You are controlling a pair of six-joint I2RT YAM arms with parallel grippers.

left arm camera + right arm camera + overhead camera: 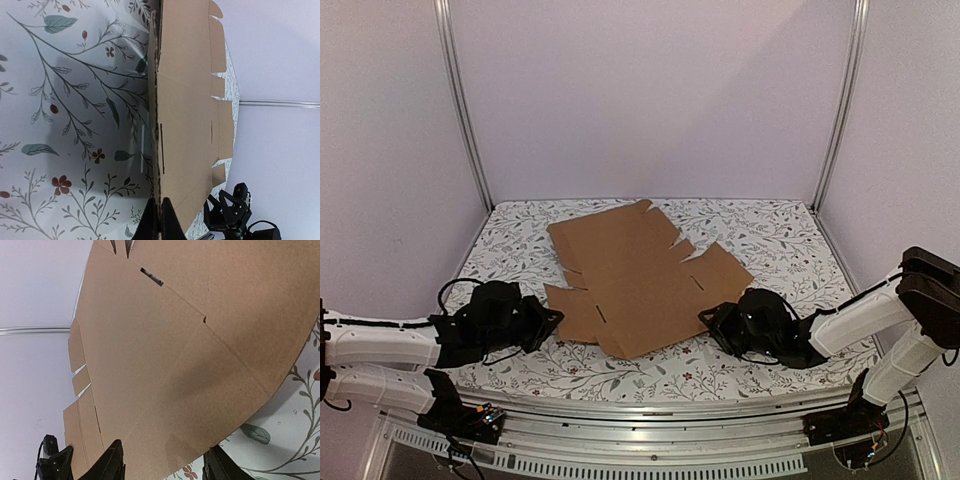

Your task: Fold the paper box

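The paper box [640, 280], a large flat die-cut sheet of plain brown cardboard with flaps, tabs and narrow slots, lies unfolded on the middle of the bench. It is turned at an angle: one corner reaches toward the far edge and its longest side runs toward the near right. Seen from the right wrist, its near right portion [190, 340] casts a shadow on the cloth below and seems slightly lifted.

The left gripper [552, 320] lies low near the bench's near left corner, its tip at the sheet's left flap. In the left wrist view its black fingers [160, 220] are pressed together right at the cardboard's edge [190, 125]. I cannot tell whether that edge is pinched between them.

The right gripper [708, 318] lies at the sheet's near right edge. Its fingers stand apart [162, 455], one on either side of the cardboard's border, not closed on it.

A white cloth printed with leaves and small red flowers [770, 225] covers the bench, which is enclosed by pale walls [650, 90].
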